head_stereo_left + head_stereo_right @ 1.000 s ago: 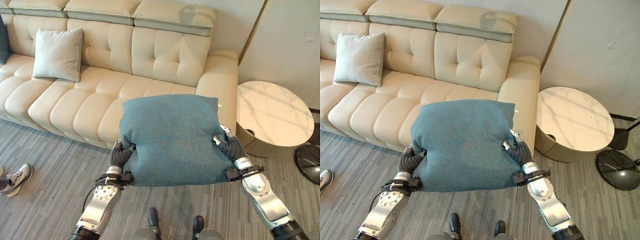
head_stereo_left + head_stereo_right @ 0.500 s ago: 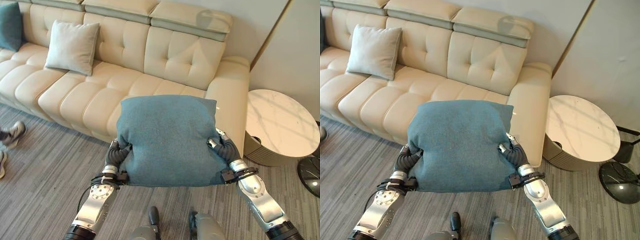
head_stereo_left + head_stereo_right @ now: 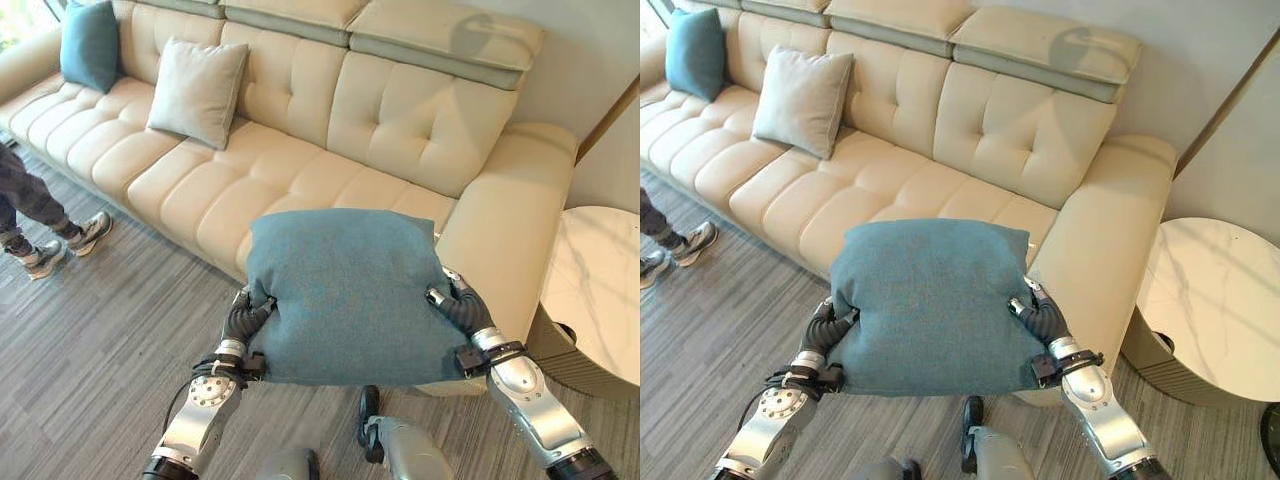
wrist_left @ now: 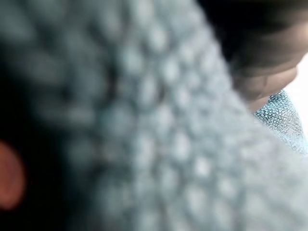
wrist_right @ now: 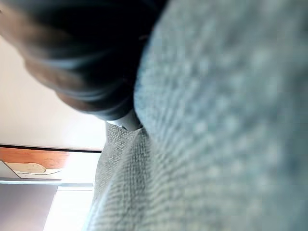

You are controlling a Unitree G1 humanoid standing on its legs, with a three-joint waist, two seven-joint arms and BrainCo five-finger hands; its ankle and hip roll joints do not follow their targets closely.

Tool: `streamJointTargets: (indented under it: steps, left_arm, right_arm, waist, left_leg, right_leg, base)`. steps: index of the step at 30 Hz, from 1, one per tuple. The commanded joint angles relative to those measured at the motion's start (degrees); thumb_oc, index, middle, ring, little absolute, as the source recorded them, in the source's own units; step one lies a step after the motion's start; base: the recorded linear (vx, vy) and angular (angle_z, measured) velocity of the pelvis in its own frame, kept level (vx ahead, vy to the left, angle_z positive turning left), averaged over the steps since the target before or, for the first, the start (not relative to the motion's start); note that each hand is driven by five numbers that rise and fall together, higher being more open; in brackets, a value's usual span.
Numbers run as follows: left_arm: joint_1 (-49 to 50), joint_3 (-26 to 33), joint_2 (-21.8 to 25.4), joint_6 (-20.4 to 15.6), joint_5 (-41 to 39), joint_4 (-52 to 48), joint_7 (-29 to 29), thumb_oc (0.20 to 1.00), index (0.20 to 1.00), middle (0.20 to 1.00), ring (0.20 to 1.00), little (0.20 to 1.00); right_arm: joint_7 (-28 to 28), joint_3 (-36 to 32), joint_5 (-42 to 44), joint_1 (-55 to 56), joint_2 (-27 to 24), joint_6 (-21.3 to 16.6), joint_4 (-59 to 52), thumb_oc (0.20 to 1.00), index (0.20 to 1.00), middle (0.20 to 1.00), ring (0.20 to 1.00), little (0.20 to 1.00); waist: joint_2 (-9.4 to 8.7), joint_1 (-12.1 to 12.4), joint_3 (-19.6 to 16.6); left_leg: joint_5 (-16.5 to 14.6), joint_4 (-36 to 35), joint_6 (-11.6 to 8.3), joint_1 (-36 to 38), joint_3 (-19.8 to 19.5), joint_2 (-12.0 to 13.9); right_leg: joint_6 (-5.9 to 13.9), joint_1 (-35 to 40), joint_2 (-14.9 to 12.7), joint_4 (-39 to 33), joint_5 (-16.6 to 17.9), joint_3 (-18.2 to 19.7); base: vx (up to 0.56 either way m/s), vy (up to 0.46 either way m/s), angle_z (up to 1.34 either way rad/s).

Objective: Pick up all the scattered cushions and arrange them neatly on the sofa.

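Note:
A large teal cushion [image 3: 350,290] hangs in front of me, carried between both hands above the floor at the sofa's front edge. My left hand [image 3: 243,318] presses its left side and my right hand [image 3: 462,312] its right side; the cushion covers only the fingertips of each hand. Its weave shows very close in the left wrist view [image 4: 144,144] and the right wrist view [image 5: 216,120]. On the cream sofa [image 3: 300,170] a light grey cushion [image 3: 198,90] leans upright against the backrest. A second teal cushion [image 3: 88,45] stands at the far left end.
A person's legs and shoes [image 3: 35,220] stand on the grey wood floor at the left, near the sofa front. A round marble side table [image 3: 600,290] sits right of the sofa's armrest [image 3: 510,215]. The seat right of the grey cushion is bare.
The camera has swung left: the sofa's left end, the far teal cushion and the person's legs have come into view. The held cushion stays between both hands.

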Motion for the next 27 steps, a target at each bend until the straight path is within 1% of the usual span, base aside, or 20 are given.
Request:
streamJointTargets:
  steps: [1, 2, 3, 4, 5, 6, 9, 11, 13, 15, 16, 17, 18, 20, 21, 22, 23, 25, 26, 27]
  left_arm:
    - [-7.2, -3.4, -1.8, -5.8, 1.6, -6.2, -3.4, 0.2, 0.2, 0.2, 0.2, 0.2]
    - [-7.4, -3.2, -1.4, -5.6, 1.8, -6.3, -3.3, 0.2, 0.2, 0.2, 0.2, 0.2]
    - [-7.4, -3.1, -1.3, -5.6, 1.8, -6.4, -3.2, 0.2, 0.2, 0.2, 0.2, 0.2]
    - [-7.4, -3.1, -1.3, -5.6, 1.8, -6.5, -3.2, 0.2, 0.2, 0.2, 0.2, 0.2]
    - [-7.1, -2.5, -1.1, -5.6, 1.8, -6.6, -2.8, 0.2, 0.2, 0.2, 0.2, 0.2]
    - [-7.2, -2.6, -1.1, -5.6, 1.8, -6.6, -2.8, 0.2, 0.2, 0.2, 0.2, 0.2]
    - [-6.9, -2.2, -1.4, -5.7, 1.7, -6.5, -1.6, 0.2, 0.2, 0.2, 0.2, 0.2]
    - [-7.3, -2.6, -2.0, -6.0, 1.5, -6.3, -0.9, 0.2, 0.2, 0.2, 0.2, 0.2]
    - [-7.0, -2.9, -2.2, -5.9, 1.3, -6.0, -1.6, 0.2, 0.2, 0.2, 0.2, 0.2]
    - [-6.7, -3.4, -2.2, -5.6, 1.6, -6.1, -2.5, 0.2, 0.2, 0.2, 0.2, 0.2]
    - [-6.7, -3.4, -2.2, -5.6, 1.6, -6.1, -2.5, 0.2, 0.2, 0.2, 0.2, 0.2]
    - [-5.6, -2.9, -1.3, -5.2, 1.9, -6.5, -3.2, 0.2, 0.2, 0.2, 0.2, 0.2]
    - [-5.2, -1.6, 0.1, -5.0, 2.5, -6.4, -2.8, 0.2, 0.2, 0.2, 0.2, 0.2]
    - [-4.0, -0.2, 1.1, -5.0, 2.7, -6.5, -2.6, 0.2, 0.2, 0.2, 0.2, 0.2]
    - [-3.4, -0.1, 0.9, -5.1, 3.1, -6.6, -2.9, 0.2, 0.2, 0.2, 0.2, 0.2]
    - [-2.9, 0.4, 0.7, -5.2, 3.5, -6.5, -2.9, 0.2, 0.2, 0.2, 0.2, 0.2]
    - [-2.9, 0.4, 0.7, -5.2, 3.5, -6.5, -2.9, 0.2, 0.2, 0.2, 0.2, 0.2]
    - [-3.2, 0.4, 0.5, -5.3, 3.7, -5.9, -2.6, 0.2, 0.2, 0.2, 0.2, 0.2]
    - [-3.7, 0.8, 0.5, -5.3, 3.8, -5.7, -2.7, 0.2, 0.2, 0.2, 0.2, 0.2]
    - [-3.7, 0.8, 0.5, -5.3, 3.8, -5.7, -2.7, 0.2, 0.2, 0.2, 0.2, 0.2]
  right_arm:
    - [3.2, 4.7, 1.3, -3.9, 2.5, -5.7, -6.8, 0.2, 0.2, 0.2, 0.2, 0.2]
    - [2.7, 4.1, 0.6, -4.5, 2.3, -5.6, -6.8, 0.2, 0.2, 0.2, 0.2, 0.2]
    - [2.7, 3.8, 0.2, -4.5, 2.2, -5.6, -6.7, 0.2, 0.2, 0.2, 0.2, 0.2]
    - [2.7, 3.8, 0.2, -4.5, 2.2, -5.6, -6.8, 0.2, 0.2, 0.2, 0.2, 0.2]
    - [2.4, 3.1, -0.4, -4.1, 2.2, -5.5, -6.4, 0.2, 0.2, 0.2, 0.2, 0.2]
    - [2.4, 3.1, -0.4, -4.1, 2.2, -5.5, -6.5, 0.2, 0.2, 0.2, 0.2, 0.2]
    - [1.7, 2.1, -1.8, -3.7, 2.2, -5.2, -5.4, 0.2, 0.2, 0.2, 0.2, 0.2]
    - [1.5, 1.3, -2.2, -3.2, 2.3, -5.1, -4.3, 0.2, 0.2, 0.2, 0.2, 0.2]
    - [1.6, 0.7, -2.3, -2.4, 2.5, -4.8, -4.1, 0.2, 0.2, 0.2, 0.2, 0.2]
    - [2.2, 0.1, -3.3, -1.9, 2.9, -4.4, -3.5, 0.2, 0.2, 0.2, 0.2, 0.2]
    - [2.2, 0.1, -3.3, -1.8, 2.9, -4.4, -3.5, 0.2, 0.2, 0.2, 0.2, 0.2]
    - [2.7, 0.2, -3.5, -1.9, 4.0, -4.2, -3.3, 0.2, 0.2, 0.2, 0.2, 0.2]
    - [2.8, 1.1, -3.5, -3.1, 5.6, -4.3, -2.4, 0.2, 0.2, 0.2, 0.2, 0.2]
    - [3.2, 2.0, -3.2, -3.5, 6.9, -4.2, -2.5, 0.2, 0.2, 0.2, 0.2, 0.2]
    - [3.7, 1.8, -3.1, -3.1, 6.8, -4.4, -2.5, 0.2, 0.2, 0.2, 0.2, 0.2]
    - [3.9, 1.9, -2.9, -3.5, 6.4, -4.5, -2.3, 0.2, 0.2, 0.2, 0.2, 0.2]
    - [3.9, 1.9, -2.9, -3.5, 6.4, -4.5, -2.3, 0.2, 0.2, 0.2, 0.2, 0.2]
    - [4.0, 2.5, -2.7, -4.5, 5.8, -4.7, -1.4, 0.2, 0.2, 0.2, 0.2, 0.2]
    - [3.5, 2.6, -2.3, -5.8, 5.5, -4.6, -0.7, 0.2, 0.2, 0.2, 0.2, 0.2]
    - [3.5, 2.7, -2.3, -5.8, 5.5, -4.6, -0.7, 0.2, 0.2, 0.2, 0.2, 0.2]
  waist:
    - [-1.91, -0.9, -4.3]
    - [-2.9, -0.2, -4.1]
    - [-3.15, -0.2, -4.3]
    - [-3.23, -0.1, -4.2]
    - [-3.21, 0.8, -4.0]
    - [-3.27, 0.8, -4.0]
    - [-2.96, 1.8, -4.1]
    - [-2.36, 1.9, -4.3]
    - [-1.88, 2.0, -4.7]
    - [-1.58, 1.4, -5.1]
    - [-1.6, 1.5, -5.1]
    - [-1.97, 1.3, -5.4]
    - [-2.54, 2.7, -5.0]
    - [-2.77, 3.5, -4.8]
    - [-2.76, 3.3, -5.0]
    - [-2.73, 3.3, -5.4]
    - [-2.69, 3.3, -5.3]
    - [-2.75, 3.1, -5.2]
    - [-2.96, 3.8, -5.0]
    - [-2.96, 3.7, -5.0]
  left_leg:
    - [4.0, -8.9, 2.74, 6.7, 5.9, -0.5]
    - [1.4, -14.4, 3.6, 4.5, 5.5, 0.7]
    - [2.3, -17.8, 3.21, 3.6, 5.0, 1.5]
    - [2.4, -18.3, 3.19, 4.0, 5.2, 1.4]
    - [6.3, -24.8, 1.55, 1.9, 1.9, 3.3]
    - [6.7, -25.1, 1.56, 1.9, 1.9, 3.2]
    - [11.7, -30.3, -0.72, -0.6, -6.0, 5.3]
    - [13.1, -31.8, -2.05, -1.4, -9.4, 5.7]
    - [11.6, -31.7, -1.53, -0.6, -9.3, 5.0]
    - [10.0, -29.8, -0.92, -0.2, -7.2, 4.1]
    - [10.0, -29.7, -0.91, -0.1, -7.2, 4.1]
    - [8.1, -28.6, 0.85, 0.6, -5.5, 2.9]
    - [6.3, -27.6, 2.57, 1.9, -1.3, 2.4]
    - [4.9, -27.6, 4.02, 4.3, 2.8, 1.3]
    - [4.8, -28.2, 4.38, 5.2, 3.1, 0.3]
    - [4.4, -29.0, 4.9, 6.4, 3.7, -1.2]
    - [4.4, -29.0, 4.89, 6.5, 3.7, -1.1]
    - [4.2, -29.8, 5.37, 7.5, 3.6, -2.8]
    - [3.7, -29.4, 5.38, 7.7, 3.8, -3.6]
    - [3.7, -29.4, 5.39, 7.8, 3.8, -3.6]
  right_leg:
    - [4.65, 4.0, -3.1, -3.2, -2.3, 3.3]
    - [5.43, 5.8, -3.7, -3.2, -3.5, 5.4]
    - [5.67, 6.0, -4.1, -3.3, -3.6, 6.0]
    - [5.7, 6.1, -4.2, -3.2, -3.8, 6.2]
    - [6.06, 7.9, -4.3, -3.5, -4.6, 8.8]
    - [6.05, 7.8, -4.3, -3.6, -4.4, 8.8]
    - [6.66, 9.5, -4.7, -3.5, -5.5, 13.3]
    - [7.35, 10.1, -5.9, -2.6, -6.2, 16.5]
    - [7.91, 10.5, -6.6, -2.6, -6.3, 17.4]
    - [8.99, 10.8, -8.5, -2.5, -5.7, 18.9]
    - [9.01, 10.8, -8.5, -2.5, -5.7, 18.9]
    - [9.85, 9.9, -9.9, -1.1, -4.4, 20.5]
    - [10.41, 7.4, -11.3, 1.9, -2.8, 19.2]
    - [10.06, 5.4, -12.7, 5.5, -1.1, 13.0]
    - [10.04, 5.2, -11.5, 5.9, -0.9, 12.8]
    - [9.82, 4.5, -9.2, 4.8, -1.6, 11.4]
    - [9.82, 4.6, -9.2, 4.8, -1.6, 11.4]
    - [8.93, 2.7, -5.6, 3.5, -2.6, 10.4]
    - [8.66, 4.0, -6.0, 1.6, -3.4, 7.8]
    - [8.67, 4.1, -6.0, 1.5, -3.4, 7.7]
  base:
    - [0.45, 0.112, -0.54]
    - [0.3, 0.149, -0.52]
    - [0.3, 0.143, -0.65]
    - [0.29, 0.218, -0.73]
    - [0.21, 0.158, -0.67]
    - [0.33, 0.269, -0.6]
    - [0.25, 0.261, -0.85]
    - [0.28, 0.4, -0.94]
    - [0.21, 0.353, -0.87]
    - [0.23, 0.425, -0.61]
    - [0.25, 0.461, -0.72]
    - [0.21, 0.476, -0.54]
    - [0.24, 0.577, -0.52]
    - [0.16, 0.387, -1.83]
    - [0.23, 0.367, -1.79]
    - [0.14, 0.214, -0.11]
    - [0.14, 0.193, 0.17]
    - [0.12, 0.131, 0.03]
    - [0.11, 0.1, 0.07]
    - [0.11, 0.042, 0.14]
